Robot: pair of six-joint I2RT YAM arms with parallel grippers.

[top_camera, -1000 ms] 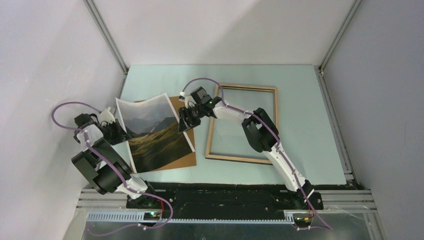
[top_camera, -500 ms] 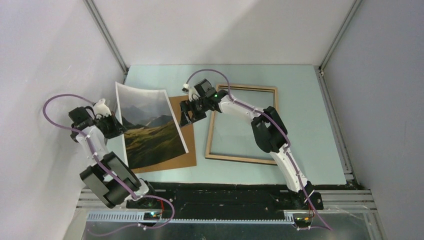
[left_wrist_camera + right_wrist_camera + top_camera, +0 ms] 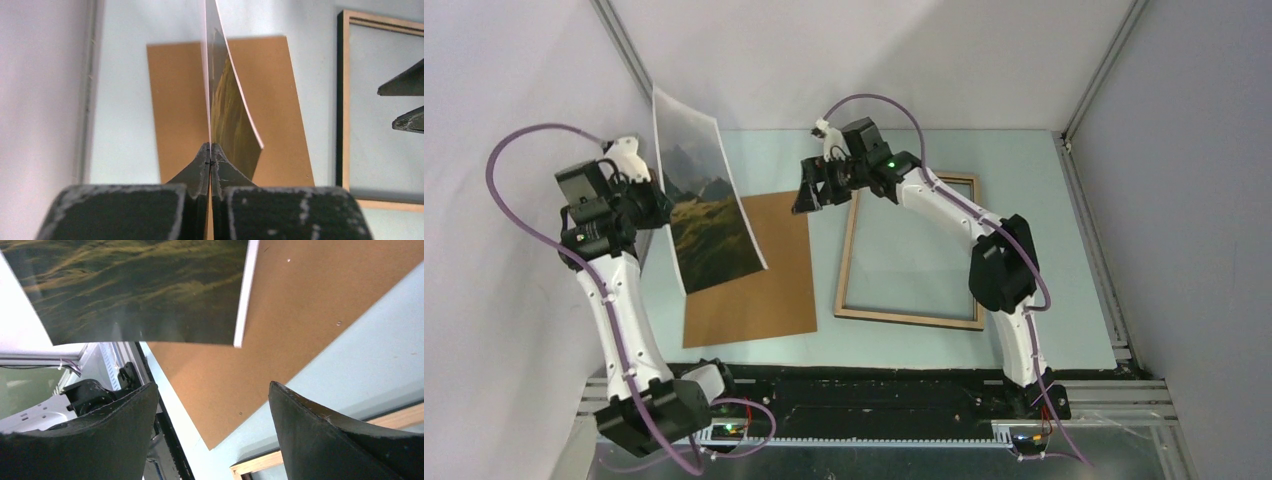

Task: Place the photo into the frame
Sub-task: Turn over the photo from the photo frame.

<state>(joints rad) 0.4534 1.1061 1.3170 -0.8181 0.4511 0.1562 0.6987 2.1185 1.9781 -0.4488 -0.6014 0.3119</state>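
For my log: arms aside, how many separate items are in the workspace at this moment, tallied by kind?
Printed landscape photo sheet with white border: 1
Thin light-wood rectangular picture frame with clear pane: 1
Plain brown hardboard backing panel: 1
Total: 3

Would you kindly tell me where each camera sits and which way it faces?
Top external: above and behind, looking down on the table; both arms show.
Left wrist: looks along the shut left pincer at the photo, edge-on.
Right wrist: looks past the open right pincer at photo and panel.
All share photo and panel.
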